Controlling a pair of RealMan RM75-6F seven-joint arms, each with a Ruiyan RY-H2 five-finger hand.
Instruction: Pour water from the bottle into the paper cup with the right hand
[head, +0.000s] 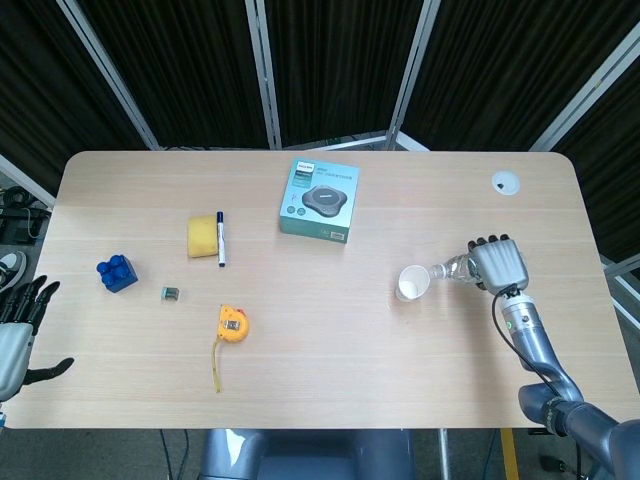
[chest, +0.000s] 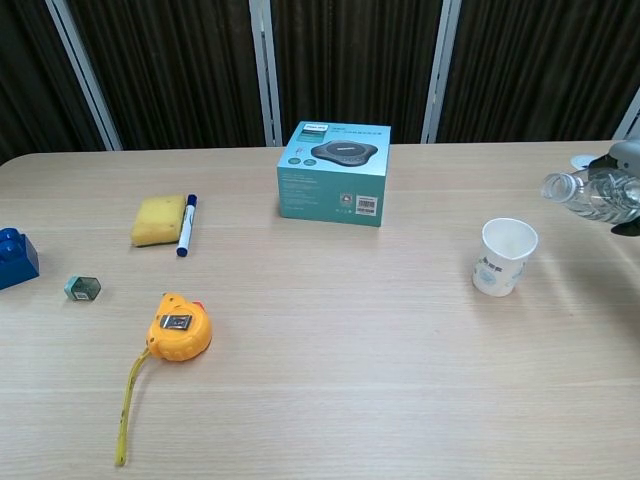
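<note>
A white paper cup stands upright at the table's right side. My right hand holds a clear plastic water bottle, tipped over with its open mouth pointing left toward the cup. The mouth hangs above and just right of the cup's rim. In the chest view most of that hand is cut off by the right edge. My left hand hovers off the table's left front corner, fingers spread and holding nothing.
A teal box sits mid-table at the back. Further left lie a yellow sponge with a marker, a blue block, a small green piece and a yellow tape measure. A white disc lies far right.
</note>
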